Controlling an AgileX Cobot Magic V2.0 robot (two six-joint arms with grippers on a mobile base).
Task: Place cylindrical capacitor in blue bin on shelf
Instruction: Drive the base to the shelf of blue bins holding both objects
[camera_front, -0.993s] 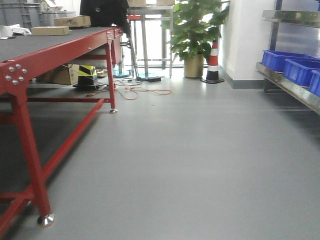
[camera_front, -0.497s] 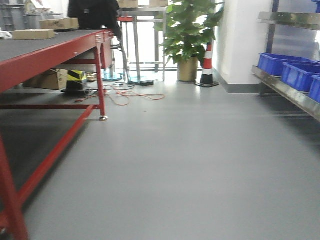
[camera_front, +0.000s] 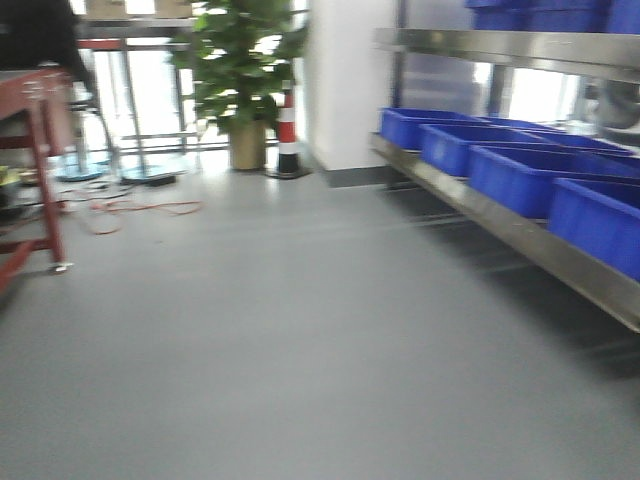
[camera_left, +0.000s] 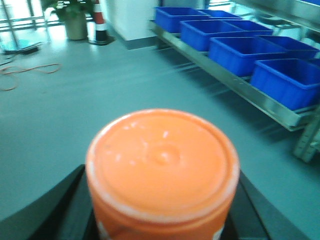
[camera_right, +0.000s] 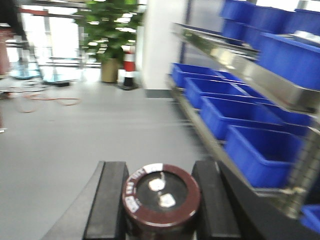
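Right end effector (camera_right: 161, 202) clamps cylindrical capacitor (camera_right: 161, 190), left end effector (camera_left: 162, 217) clamps orange cylinder (camera_left: 162, 160) for carrying; shelf (camera_front: 500, 226) with blue bins (camera_front: 520, 180) at 2 o'clock.

The front-facing view sits low, looking level along the smooth grey floor (camera_front: 300, 350) toward a distant leafy green potted plant (camera_front: 245, 70) and a red-and-white striped traffic cone (camera_front: 288, 135), with the shiny stainless-steel shelf (camera_front: 500, 45) and its blue plastic bins (camera_front: 520, 180) receding along the right. The left wrist view looks forward over an orange round-topped cylinder (camera_left: 162, 160), very close and filling its lower half; the right wrist view looks likewise over a dark brown cylindrical capacitor (camera_right: 161, 192), nearer the shelf. All three share plant, cone, floor and bins
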